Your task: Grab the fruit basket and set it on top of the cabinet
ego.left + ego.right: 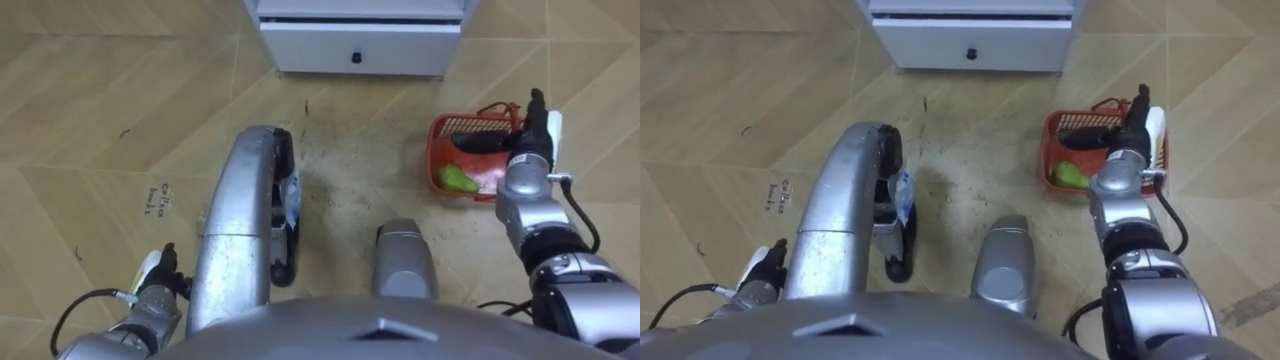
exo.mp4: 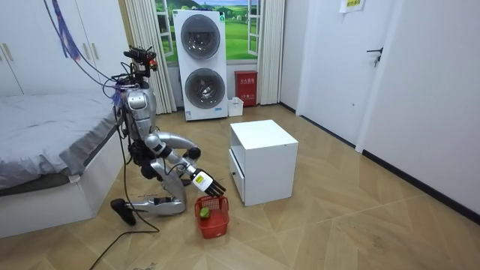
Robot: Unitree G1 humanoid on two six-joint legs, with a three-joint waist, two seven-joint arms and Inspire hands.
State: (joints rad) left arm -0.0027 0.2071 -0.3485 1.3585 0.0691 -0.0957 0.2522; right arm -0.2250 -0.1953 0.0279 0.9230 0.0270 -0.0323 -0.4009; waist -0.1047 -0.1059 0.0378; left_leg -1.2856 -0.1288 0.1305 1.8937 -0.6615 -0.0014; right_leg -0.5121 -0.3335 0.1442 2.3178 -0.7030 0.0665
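A red plastic fruit basket [image 1: 436, 150] stands on the wood floor to my front right, with a green fruit [image 1: 458, 180] in it. My right hand [image 1: 535, 125] reaches over its right rim by the red handle [image 1: 498, 108], seen edge on; a dark shape in the basket beside it is an eggplant. In the room view I kneel low on the floor, and my right hand [image 2: 212, 185] hangs just above the basket [image 2: 217, 223] with straight fingers. My left hand [image 1: 158, 280] hangs low at the lower left, holding nothing I can see.
A white cabinet [image 1: 355, 40] with a dark drawer knob stands straight ahead, close to the basket's far side. In the room view a bed [image 2: 45, 142] is behind me and stacked washing machines [image 2: 201, 64] stand at the back wall.
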